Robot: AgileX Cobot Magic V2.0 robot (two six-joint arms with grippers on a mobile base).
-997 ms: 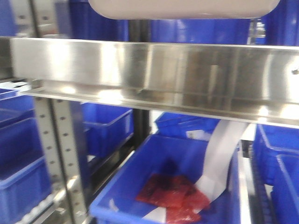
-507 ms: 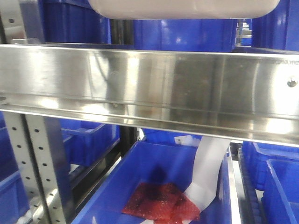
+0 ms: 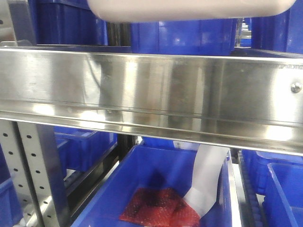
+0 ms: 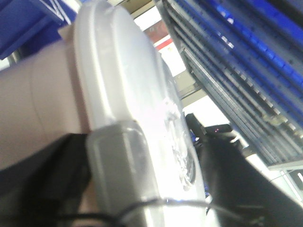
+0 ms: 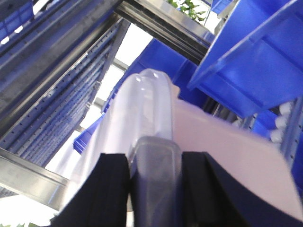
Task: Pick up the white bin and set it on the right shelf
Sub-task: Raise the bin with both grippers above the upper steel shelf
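White bin [image 3: 189, 9] hangs above the steel shelf [image 3: 151, 90], left fingers [image 4: 227, 170] and right fingers [image 5: 111, 189] each closed around a grey latch [image 5: 154, 175], wrists tipped upward.

Shiny stainless right shelf [image 3: 156, 94], blue crates [image 3: 184, 35] standing behind its front edge, perforated upright [image 3: 28, 170] beneath
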